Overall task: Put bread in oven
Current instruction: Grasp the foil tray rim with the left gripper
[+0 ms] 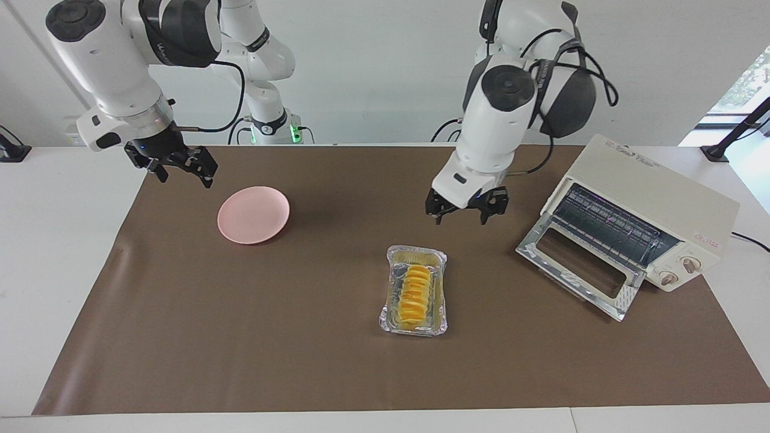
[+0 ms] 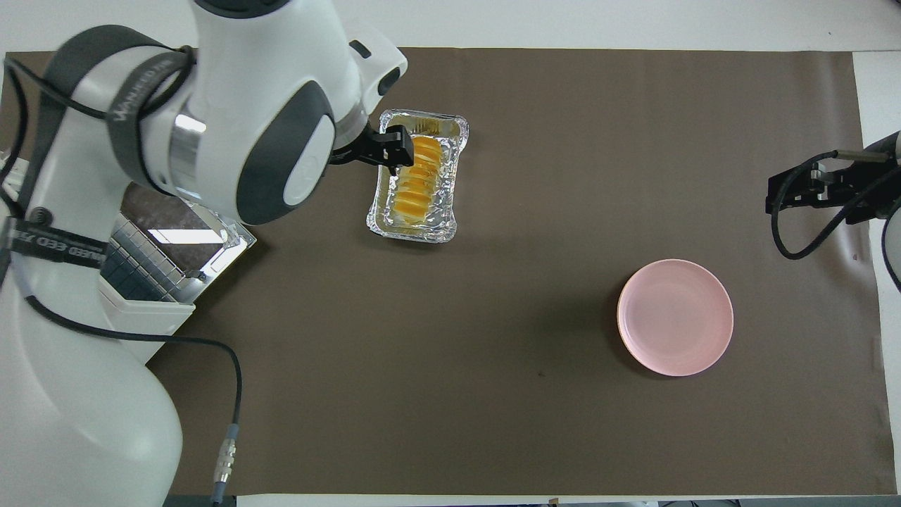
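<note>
The bread [image 1: 414,294], a ridged yellow-orange loaf, lies in a silver foil tray [image 1: 415,328] in the middle of the mat; the overhead view shows the bread [image 2: 417,179] too. The cream-white oven [image 1: 652,195] stands at the left arm's end, with its glass door [image 1: 577,264] dropped open. My left gripper [image 1: 461,215] is open and empty. It hangs in the air over the mat, between the tray and the oven, apart from both. In the overhead view the left gripper [image 2: 391,151] covers the tray's edge. My right gripper [image 1: 178,169] is open and empty, raised over the mat's edge beside the pink plate.
A pink plate [image 1: 253,214] lies on the brown mat toward the right arm's end; it also shows in the overhead view [image 2: 675,317]. In the overhead view the left arm hides most of the oven [image 2: 144,303].
</note>
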`<state>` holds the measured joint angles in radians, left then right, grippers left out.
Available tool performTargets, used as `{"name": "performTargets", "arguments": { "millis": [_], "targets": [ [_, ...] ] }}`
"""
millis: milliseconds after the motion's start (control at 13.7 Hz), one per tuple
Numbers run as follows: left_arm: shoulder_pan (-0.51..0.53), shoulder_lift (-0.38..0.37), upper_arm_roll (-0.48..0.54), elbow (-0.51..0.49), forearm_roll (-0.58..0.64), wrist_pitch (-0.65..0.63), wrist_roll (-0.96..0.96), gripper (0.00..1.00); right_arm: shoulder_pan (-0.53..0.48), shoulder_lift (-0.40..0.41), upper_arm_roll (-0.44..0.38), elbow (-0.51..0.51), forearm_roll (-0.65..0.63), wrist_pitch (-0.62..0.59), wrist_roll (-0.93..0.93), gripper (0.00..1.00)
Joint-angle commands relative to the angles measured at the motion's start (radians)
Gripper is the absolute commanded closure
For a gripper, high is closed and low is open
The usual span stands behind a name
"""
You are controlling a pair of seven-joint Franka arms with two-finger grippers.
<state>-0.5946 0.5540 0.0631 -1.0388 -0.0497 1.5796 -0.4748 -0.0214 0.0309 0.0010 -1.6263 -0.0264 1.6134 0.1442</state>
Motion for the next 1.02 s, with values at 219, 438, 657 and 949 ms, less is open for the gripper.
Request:
{"name": "performTargets", "arguments": {
  "millis": [219, 438, 657, 949],
  "targets": [
    [-0.137, 0.049, 0.03, -0.146, 0.002, 0.262, -0.094, 0.0, -0.009, -0.016, 0.013, -0.021, -0.017, 0.019, -0.146, 0.0],
    [-0.149, 0.127, 0.03, -0.164, 0.004, 0.371, -0.102, 0.0, -0.008, -0.016, 0.014, -0.023, -0.01, 0.019, -0.135, 0.0],
    [-0.139, 0.129, 0.03, -0.19, 0.005, 0.414, -0.102, 0.0, -0.009, -0.019, 0.014, -0.024, -0.01, -0.004, -0.141, 0.0],
    [-0.16, 0.193, 0.03, -0.208, 0.048, 0.496, -0.107, 0.0, -0.009, -0.019, 0.014, -0.023, -0.01, -0.013, -0.141, 0.0]
  ]
}}
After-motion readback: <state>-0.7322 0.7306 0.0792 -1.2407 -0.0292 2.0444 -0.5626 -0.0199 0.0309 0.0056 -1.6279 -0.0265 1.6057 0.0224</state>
